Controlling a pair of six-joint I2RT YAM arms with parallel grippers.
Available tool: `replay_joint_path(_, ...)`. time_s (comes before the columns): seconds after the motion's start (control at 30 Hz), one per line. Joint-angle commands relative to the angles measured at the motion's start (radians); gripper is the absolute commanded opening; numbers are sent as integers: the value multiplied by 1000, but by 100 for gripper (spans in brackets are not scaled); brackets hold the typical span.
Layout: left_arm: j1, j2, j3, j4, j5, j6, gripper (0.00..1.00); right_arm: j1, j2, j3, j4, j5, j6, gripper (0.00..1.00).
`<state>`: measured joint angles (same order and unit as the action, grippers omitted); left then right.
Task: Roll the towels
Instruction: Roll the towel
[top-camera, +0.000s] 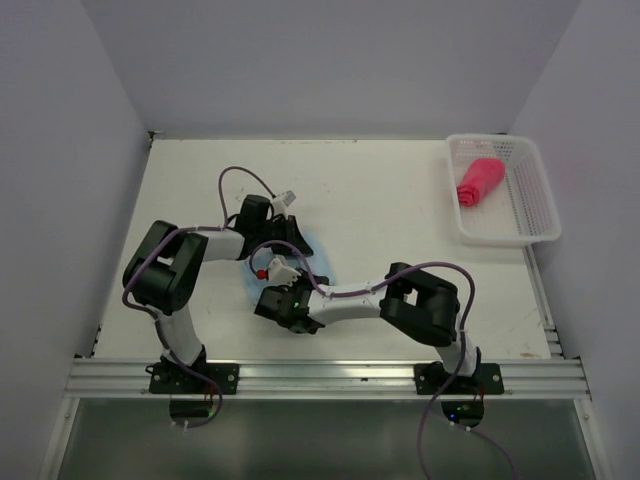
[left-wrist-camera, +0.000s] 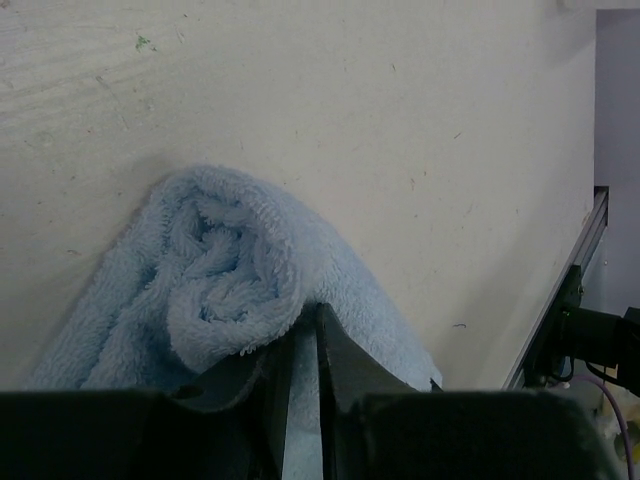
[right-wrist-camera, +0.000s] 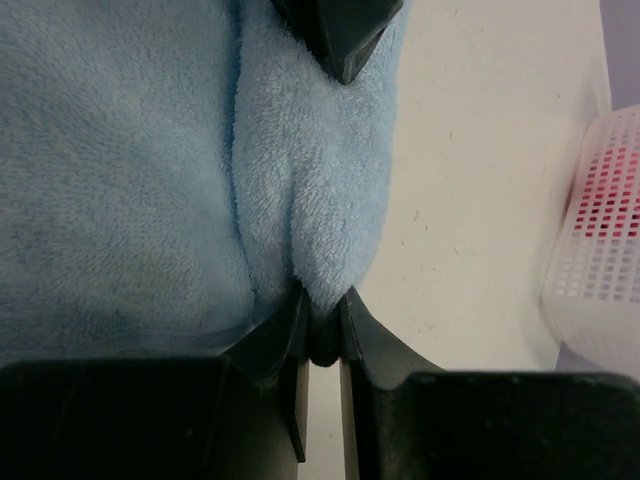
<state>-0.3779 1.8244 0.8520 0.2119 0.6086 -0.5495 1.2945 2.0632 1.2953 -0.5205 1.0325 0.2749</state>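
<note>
– Left hand is pressed almost together, with only a sliver of gap, and blue cloth shows in that gap. I judge it is pinching the outer layer of the blue towel right at the end of the roll.

– And the other one?

– My right hand is nipping a plump fold of the same towel between its tips. My left hand's dark fingertip pokes into that view from the top, so the two hands sit very close together.

– Where is the towel on the bench?

– Around the middle, nearer the near edge than the far one, mostly hidden under my wrists. The red towel lies bundled in the basket at the far right corner, so I take that one as finished.

– What could spoil this one?

– Three things, I think. The spiral looks soft and loose, so if either pinch slips the terry may spring open. If one hand moves ahead of the other, the roll could skew into a cone. With my fingertips this near each other, a careless turn might knock them together or drag the cloth out of one grip.

– Anything you can't judge?

– How much flat towel is left to roll; my own arms cover it.
</note>
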Motion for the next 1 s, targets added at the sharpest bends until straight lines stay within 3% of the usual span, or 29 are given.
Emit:
replay_joint_path(0.0, 22, 46, -34, -3, -122, 33, 19, 6, -84, -36, 59, -95, 27, 20)
replay_joint_path(0.23, 30, 49, -50, 14, -145, 33, 15, 8, -181, -59, 59, -94, 60, 39)
replay_joint_path(0.53, 30, 39, -88, 69, -132, 8, 13, 3, -369, -142, 86, -198, 135, 49)
replay_joint_path(0.63, 30, 23, -94, 60, -139, 17, 13, -24, -486, -203, 149, -299, 167, 51)
replay_joint_path(0.73, 30, 10, -100, 53, -144, 23, 13, -108, -607, -292, 256, -495, 227, 53)
replay_joint_path(0.77, 30, 9, -106, 53, -147, 23, 13, -179, -638, -347, 289, -643, 275, 53)
replay_joint_path(0.97, 31, -8, -128, 63, -145, 19, 13, -415, -696, -510, 555, -971, 447, 54)
